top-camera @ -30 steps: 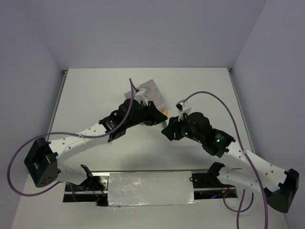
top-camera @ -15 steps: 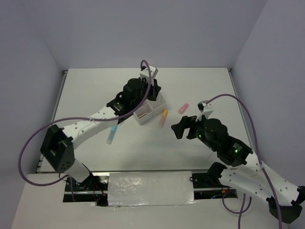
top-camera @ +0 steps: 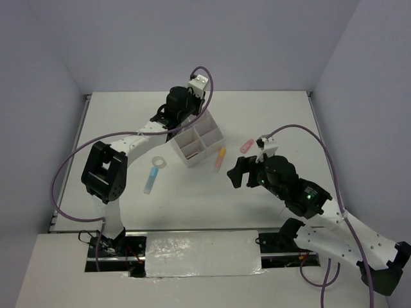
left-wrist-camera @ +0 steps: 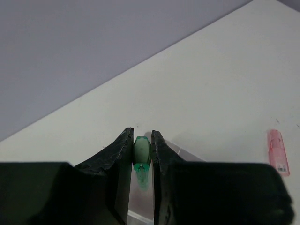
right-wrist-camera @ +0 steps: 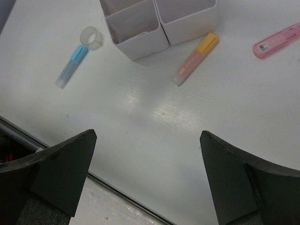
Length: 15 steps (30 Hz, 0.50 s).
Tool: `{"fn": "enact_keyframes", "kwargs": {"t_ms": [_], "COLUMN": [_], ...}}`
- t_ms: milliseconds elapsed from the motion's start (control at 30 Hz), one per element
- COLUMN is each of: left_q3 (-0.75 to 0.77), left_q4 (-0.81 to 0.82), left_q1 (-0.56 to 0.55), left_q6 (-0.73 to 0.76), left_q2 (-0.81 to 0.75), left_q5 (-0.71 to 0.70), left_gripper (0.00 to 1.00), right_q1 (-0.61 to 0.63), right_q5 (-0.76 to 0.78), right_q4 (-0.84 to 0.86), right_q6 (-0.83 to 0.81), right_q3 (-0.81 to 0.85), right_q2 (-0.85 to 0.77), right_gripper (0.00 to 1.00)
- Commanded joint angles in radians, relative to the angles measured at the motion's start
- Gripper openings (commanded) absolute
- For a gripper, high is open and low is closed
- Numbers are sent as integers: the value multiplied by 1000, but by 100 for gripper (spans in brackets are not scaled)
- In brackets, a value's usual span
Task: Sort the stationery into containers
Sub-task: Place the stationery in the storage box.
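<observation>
The white six-compartment organiser (top-camera: 196, 145) stands mid-table; a corner of it shows in the left wrist view (left-wrist-camera: 181, 156), and it also shows in the right wrist view (right-wrist-camera: 140, 28). My left gripper (top-camera: 185, 117) (left-wrist-camera: 140, 134) is shut on a green highlighter (left-wrist-camera: 141, 157), held tip-down above the organiser's far-left part. My right gripper (top-camera: 236, 172) (right-wrist-camera: 147, 136) is open and empty above bare table, near of the organiser. An orange highlighter (top-camera: 220, 158) (right-wrist-camera: 194, 58) lies beside the organiser's right corner. A pink piece (top-camera: 246, 145) (right-wrist-camera: 276, 41) (left-wrist-camera: 276, 153) lies farther right.
A blue highlighter (top-camera: 151, 179) (right-wrist-camera: 71, 66) and a small clear tape roll (top-camera: 158, 162) (right-wrist-camera: 91, 38) lie left of the organiser. Something reddish shows inside the near compartment. The table's near edge with a foil-covered strip (top-camera: 202, 253) runs below the right gripper.
My left arm has swung from over the table's middle to the far side of the organiser, uncovering it and the blue piece and tape roll. My right arm has pulled back slightly.
</observation>
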Motion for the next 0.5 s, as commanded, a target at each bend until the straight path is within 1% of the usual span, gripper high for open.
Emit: {"fn": "enact_keyframes", "kwargs": {"t_ms": [0,133,200,300,367,467], "left_q3": [55,5,-20,-54,-52,-46], "left_q4": [109,153,173,198,195,187], "left_q1": [-4,-1,-1,6,12,20], "left_q6": [52,51,46,43,40,29], "left_q2": [18,12,4,-3,4,12], "left_q5": [54,54,54,56,62,71], "left_gripper": [16,21,21,27,37,47], "right_q1": [-4,-5,-10,-13,-13,-16], "right_q5": [-8,-3,-2,-14,-23,-15], "right_q4": [57,70,80,93,100,104], "right_q6": [-32,-43,-46,-41,-40,-38], "right_q3": [18,26,29,29,26,21], "right_q2": [35,67,84,99,104,105], "right_gripper": [100,100,100,100,100,100]}}
